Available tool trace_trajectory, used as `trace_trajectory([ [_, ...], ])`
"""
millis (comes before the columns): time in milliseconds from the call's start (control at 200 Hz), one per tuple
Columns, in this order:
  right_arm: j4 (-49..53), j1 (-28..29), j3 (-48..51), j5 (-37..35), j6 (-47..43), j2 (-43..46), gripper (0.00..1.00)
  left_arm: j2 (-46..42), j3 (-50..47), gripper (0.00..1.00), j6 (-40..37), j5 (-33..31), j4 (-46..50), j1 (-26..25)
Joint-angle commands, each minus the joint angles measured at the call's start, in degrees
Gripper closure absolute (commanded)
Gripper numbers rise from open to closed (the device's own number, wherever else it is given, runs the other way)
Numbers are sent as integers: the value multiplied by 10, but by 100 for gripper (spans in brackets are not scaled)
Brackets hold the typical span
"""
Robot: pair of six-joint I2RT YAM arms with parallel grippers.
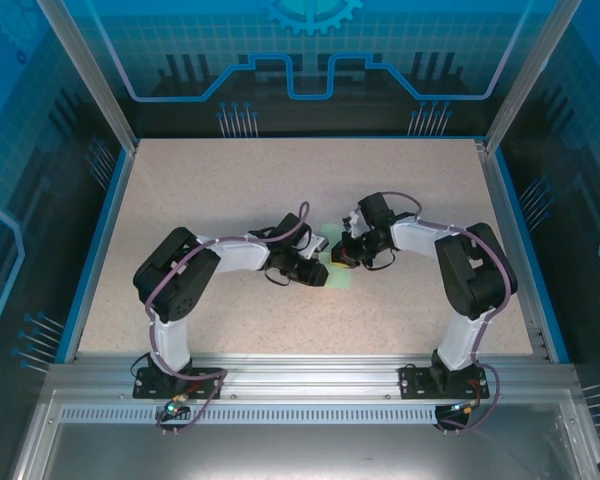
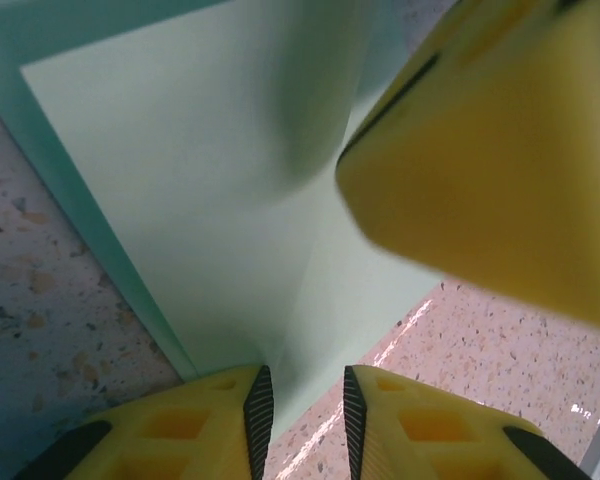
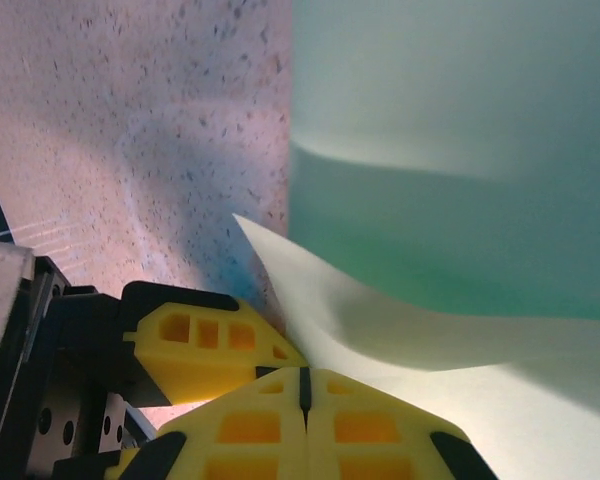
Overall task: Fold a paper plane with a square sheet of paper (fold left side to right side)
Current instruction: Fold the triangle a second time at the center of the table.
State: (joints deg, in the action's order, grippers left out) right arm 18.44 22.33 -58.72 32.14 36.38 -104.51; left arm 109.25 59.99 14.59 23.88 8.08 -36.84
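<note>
Firmly shut, your right gripper [image 3: 302,388] pinches the one square sheet of paper [image 3: 480,400] and holds up a pale flap that curls above the deeper-green rest of the sheet, its free corner pointing out over the speckled table [image 1: 230,200]. Your left gripper [image 2: 303,395] is unclenched, pads a narrow gap apart with a corner of the sheet lying between them. The two grippers meet nose to nose at mid-table, the sheet under both. With the sheet bent, its long axis cannot be told.
</note>
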Motion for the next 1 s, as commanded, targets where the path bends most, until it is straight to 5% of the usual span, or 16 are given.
trace_trajectory([
  [0, 13, 14, -15, 16, 0, -28, 98, 33, -3, 70, -19, -53, 59, -16],
  [395, 83, 21, -51, -41, -30, -73, 97, 47, 2, 72, -19, -90, 78, -30],
  [995, 132, -49, -83, -103, -91, -85, 96, 58, -11, 73, -15, -94, 70, -31],
])
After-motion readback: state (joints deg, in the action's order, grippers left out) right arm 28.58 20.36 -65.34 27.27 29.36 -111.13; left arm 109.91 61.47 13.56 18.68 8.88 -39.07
